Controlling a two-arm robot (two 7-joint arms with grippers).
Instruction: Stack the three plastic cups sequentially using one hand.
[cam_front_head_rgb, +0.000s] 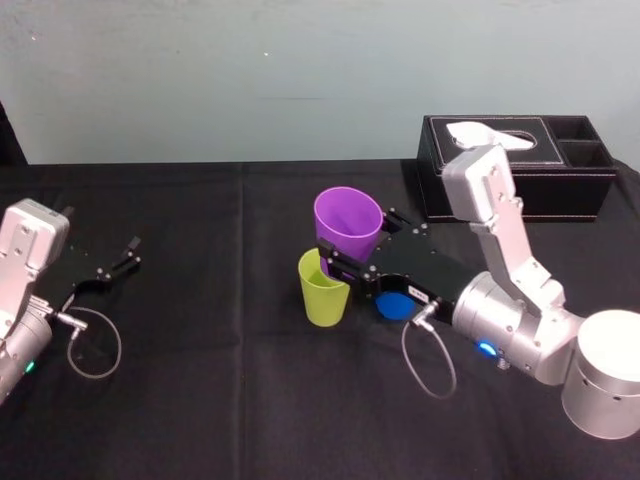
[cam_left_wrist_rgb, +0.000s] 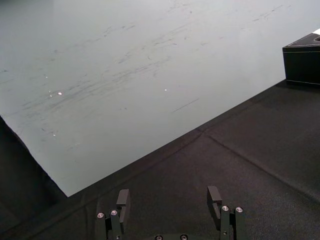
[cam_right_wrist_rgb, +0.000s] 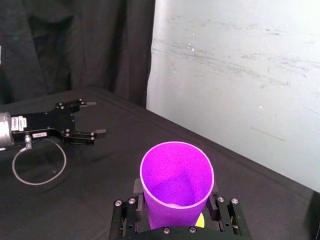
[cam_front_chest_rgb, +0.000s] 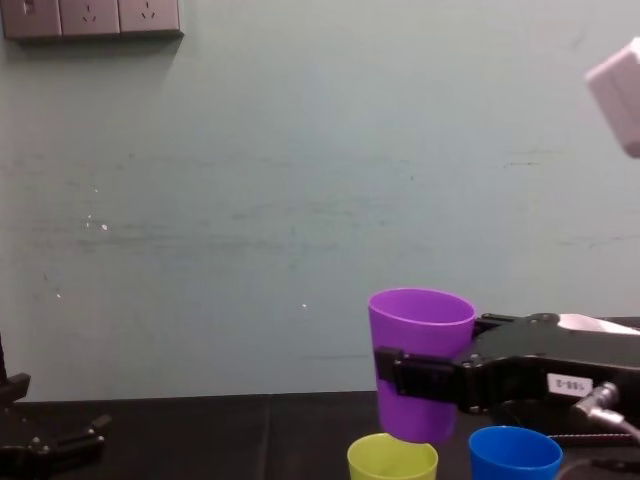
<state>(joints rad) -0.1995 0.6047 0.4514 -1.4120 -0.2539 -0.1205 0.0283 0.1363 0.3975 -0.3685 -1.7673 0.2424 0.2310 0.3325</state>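
1. Right gripper (cam_front_head_rgb: 362, 240) reached in from the lower right of the head view to frame centre. I logged its fingers (cam_right_wrist_rgb: 220, 207) clamped on both sides of the purple cup (cam_front_head_rgb: 348, 218), gripping about halfway up the wall.
2. Purple cup was upright, mouth up, and lifted clear of the table (cam_front_head_rgb: 200, 400). In the chest view it (cam_front_chest_rgb: 420, 350) sat at lower centre-right, with the gripper (cam_front_chest_rgb: 425, 378) wrapped round its middle.
3. Green cup (cam_front_head_rgb: 323, 295) stood upright on the cloth, just below and left of the purple cup in the head view. In the chest view the purple base was about level with the green rim (cam_front_chest_rgb: 392, 462) and above it, slightly to the right. I could not tell whether they touched.
4. In the right wrist view a sliver of green (cam_right_wrist_rgb: 200, 220) showed under the purple cup (cam_right_wrist_rgb: 176, 182).
5. Blue cup (cam_front_head_rgb: 397, 305) was on the table right of the green one, mostly under the gripper body. In the chest view it (cam_front_chest_rgb: 514, 455) stood at lower right, beside the green cup.
6. Left gripper (cam_front_head_rgb: 118, 265) was parked at mid-left of the head view, low over the cloth. Its fingers (cam_left_wrist_rgb: 122, 199) were spread with nothing between them.
7. Tissue box (cam_front_head_rgb: 520, 180) sat at the upper right of the head view, well apart from the cups.
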